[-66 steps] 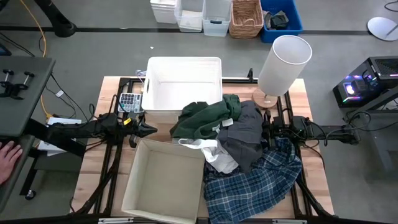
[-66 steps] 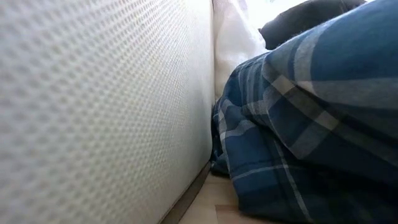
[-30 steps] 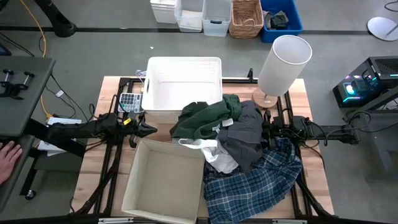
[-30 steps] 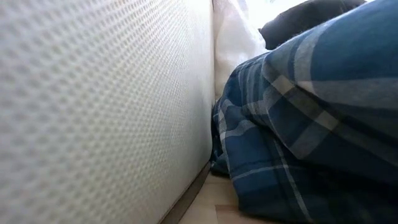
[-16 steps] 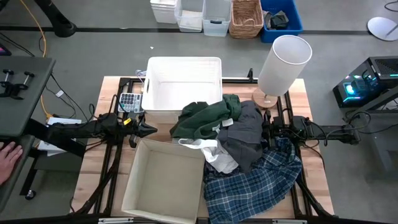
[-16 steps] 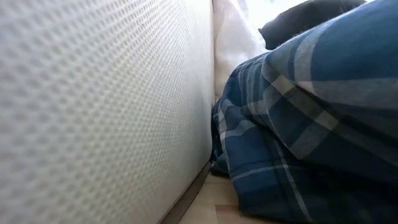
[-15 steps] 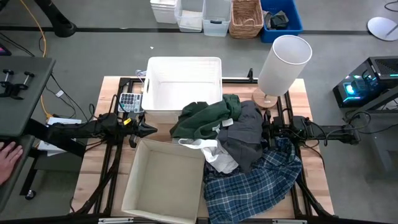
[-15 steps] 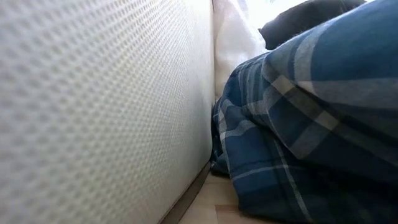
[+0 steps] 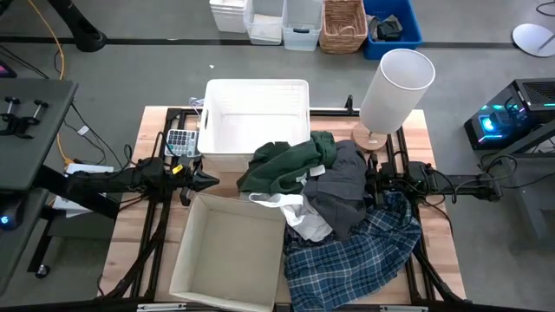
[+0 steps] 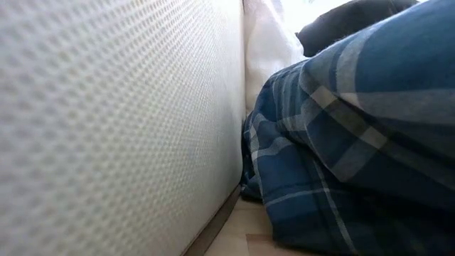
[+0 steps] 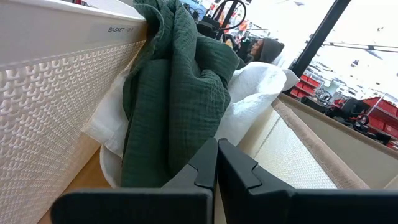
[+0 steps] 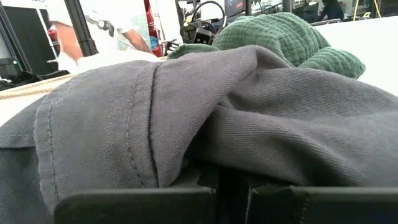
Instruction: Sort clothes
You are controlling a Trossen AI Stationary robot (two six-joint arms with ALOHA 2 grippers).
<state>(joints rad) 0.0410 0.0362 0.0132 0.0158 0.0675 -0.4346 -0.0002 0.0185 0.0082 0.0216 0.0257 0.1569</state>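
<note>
White bin (image 11: 50,56) wall marked "BASKET"

Wooden table (image 9: 438,260), clothes pile (image 9: 334,208) (mixed colours), white bin (image 9: 256,95), cardboard box (image 9: 227,251), lamp (image 9: 392,91)

Two dark, slender jointed arms, each ending in a black two-fingered hand (image 9: 206,179).

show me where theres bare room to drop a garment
Free: inside the white bin and the cardboard box, both bare. A wood strip left of the box is open. Crowded: the clothes pile fills the table's right half, up to the lamp.
</note>
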